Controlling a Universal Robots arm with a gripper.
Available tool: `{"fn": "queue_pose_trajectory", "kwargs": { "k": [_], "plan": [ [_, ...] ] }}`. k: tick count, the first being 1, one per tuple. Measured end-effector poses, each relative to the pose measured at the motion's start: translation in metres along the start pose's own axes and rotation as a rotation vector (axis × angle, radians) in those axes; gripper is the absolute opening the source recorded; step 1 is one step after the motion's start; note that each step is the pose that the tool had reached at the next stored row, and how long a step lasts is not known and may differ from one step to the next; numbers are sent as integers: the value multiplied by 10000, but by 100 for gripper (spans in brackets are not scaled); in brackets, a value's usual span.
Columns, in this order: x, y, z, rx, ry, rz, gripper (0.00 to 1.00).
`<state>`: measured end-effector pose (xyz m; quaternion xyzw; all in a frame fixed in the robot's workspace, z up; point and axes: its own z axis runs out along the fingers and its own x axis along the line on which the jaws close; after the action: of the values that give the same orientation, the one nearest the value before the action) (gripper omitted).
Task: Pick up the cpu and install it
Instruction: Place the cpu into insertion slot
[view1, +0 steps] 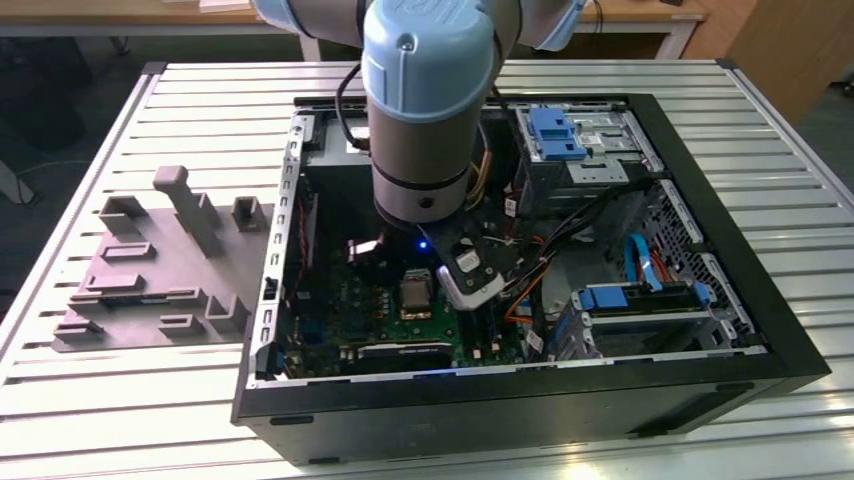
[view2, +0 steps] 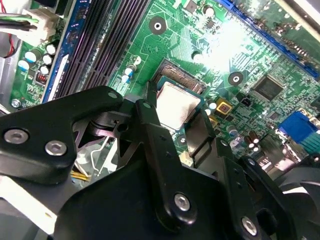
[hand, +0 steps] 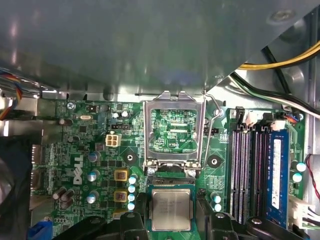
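One counter (view1: 774, 130) carries one open case (view1: 747, 290) and, at the exterior view's left, one grey fixture (view1: 147, 270). One arm (view1: 427, 110) hides the case's middle. Just above one board (hand: 90, 150), one cpu (hand: 171, 210) is held flat beside one open metal frame (hand: 147, 135), at the hand (view2: 176, 112). The hand grips it.

The gripper (view2: 176, 110) grips the cpu (view2: 177, 102) at the socket (view2: 183, 80).

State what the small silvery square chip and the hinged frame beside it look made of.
The small silvery square cpu: metal top, judging by its dull grey sheen; greenish rim, probably circuit board. The hinged socket frame: likely bare steel, thin, with bright glints.
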<state>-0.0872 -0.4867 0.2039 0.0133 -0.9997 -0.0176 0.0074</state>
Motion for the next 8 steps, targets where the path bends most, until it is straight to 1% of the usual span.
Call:
{"fn": "queue_pose_trajectory", "kwargs": {
  "k": [8],
  "plan": [
    [1,-15,74,-1,14,-15,47]
  ]
}}
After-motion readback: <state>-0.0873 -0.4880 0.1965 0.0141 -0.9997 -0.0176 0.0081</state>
